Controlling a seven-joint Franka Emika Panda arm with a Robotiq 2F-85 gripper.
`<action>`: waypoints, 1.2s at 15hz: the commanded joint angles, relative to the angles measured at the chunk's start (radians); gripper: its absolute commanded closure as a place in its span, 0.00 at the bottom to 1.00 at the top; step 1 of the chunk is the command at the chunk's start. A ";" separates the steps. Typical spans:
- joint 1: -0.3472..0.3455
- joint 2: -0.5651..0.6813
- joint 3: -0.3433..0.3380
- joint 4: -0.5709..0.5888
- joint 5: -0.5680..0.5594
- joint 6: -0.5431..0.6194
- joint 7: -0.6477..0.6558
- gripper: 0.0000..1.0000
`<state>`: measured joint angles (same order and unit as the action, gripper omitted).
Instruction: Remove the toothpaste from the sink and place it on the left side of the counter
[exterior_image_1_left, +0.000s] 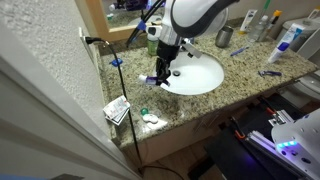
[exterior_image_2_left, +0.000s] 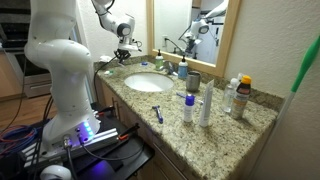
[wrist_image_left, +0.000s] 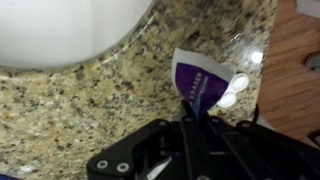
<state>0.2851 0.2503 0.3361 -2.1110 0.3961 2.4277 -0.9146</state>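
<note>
The toothpaste (wrist_image_left: 198, 84), a small purple tube with white lettering, is pinched around its middle between my gripper's (wrist_image_left: 195, 113) fingers. It hangs over the speckled granite counter (wrist_image_left: 90, 100), just outside the rim of the white sink (wrist_image_left: 70, 25). In an exterior view my gripper (exterior_image_1_left: 160, 74) is at the basin's (exterior_image_1_left: 195, 75) near-left edge, with the purple tube (exterior_image_1_left: 152, 80) just above the counter (exterior_image_1_left: 240, 75). In an exterior view the gripper (exterior_image_2_left: 127, 52) is low beside the sink (exterior_image_2_left: 148, 82); the tube is too small to make out there.
Small white round items (wrist_image_left: 235, 88) lie on the counter just beyond the tube, near the edge. A small box (exterior_image_1_left: 117, 110) and white-green bits (exterior_image_1_left: 150, 118) sit at the counter corner. A cup (exterior_image_1_left: 224, 37), bottles (exterior_image_2_left: 205, 105), a blue toothbrush (exterior_image_2_left: 158, 113) and a large white-blue tube (exterior_image_1_left: 290, 40) are past the sink.
</note>
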 joint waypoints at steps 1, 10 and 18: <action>0.020 0.143 0.009 0.108 -0.085 0.143 0.114 0.99; 0.029 0.282 0.019 0.154 -0.354 0.208 0.390 0.68; -0.008 0.010 0.080 0.021 -0.366 0.066 0.462 0.14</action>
<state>0.3103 0.4266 0.3924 -1.9833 0.0277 2.5555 -0.4723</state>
